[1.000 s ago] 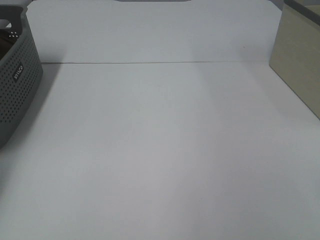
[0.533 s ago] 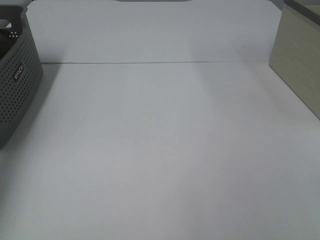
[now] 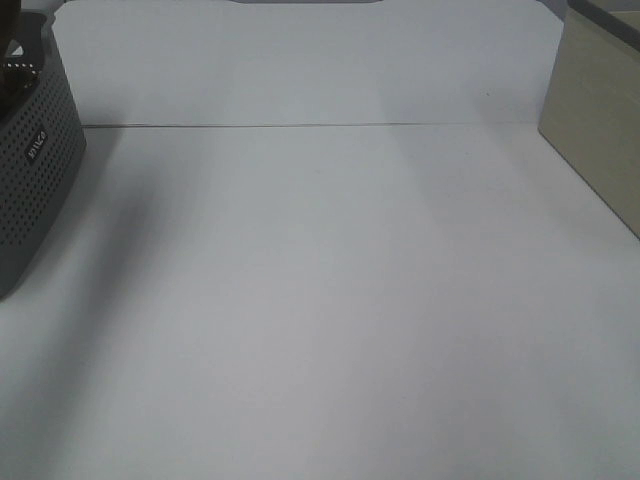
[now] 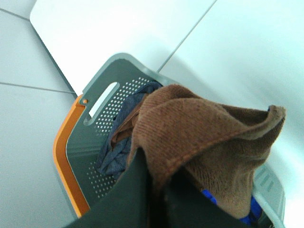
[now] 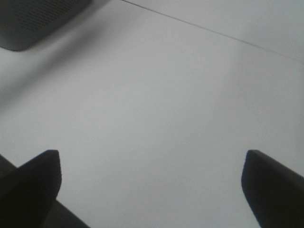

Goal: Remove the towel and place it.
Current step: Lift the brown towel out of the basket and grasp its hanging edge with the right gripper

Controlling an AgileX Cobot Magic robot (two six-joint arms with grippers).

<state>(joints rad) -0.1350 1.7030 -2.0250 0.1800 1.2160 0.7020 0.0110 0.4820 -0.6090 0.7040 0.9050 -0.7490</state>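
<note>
Left arm: my left pincer [image 4: 154, 179] hangs over the open mouth of the basket [image 4: 95, 137], with the wrist looking down into it.
Left pincer state: pressed together on the towel [image 4: 199, 137]; the dark fingers [image 4: 137, 190] bite a fold of brown cloth between them.
Right arm: my right pincer [image 5: 152, 164] hovers above the bare bench [image 5: 156, 95], one corner of the basket [image 5: 33, 19] showing beyond it.
Right pincer state: spread wide, nothing between the two fingertips [image 5: 47, 166].
Towel, place: gathered in my left pincer above the basket, its lower part hanging down inside the basket walls.
Towel, direction: bunched into a hood-like fold that bulges away from my fingers. A stitched hem runs from the grip outward across the fold, and one loose corner peaks at the far end.
Towel, long axis: I cannot tell, the cloth is too crumpled.
Basket: grey, with perforated walls, a handle slot and an orange rim [image 4: 64, 156]. From the high camera it stands at about 9 to 10 o'clock on the bench [image 3: 330, 300], cut off by the edge of the view [image 3: 35, 170].
Basket contents: a dark blue cloth [image 4: 118, 142] lies under the towel, touching it.
Box: pale, standing at about 2 o'clock on the bench [image 3: 595, 110], well apart from the basket.
</note>
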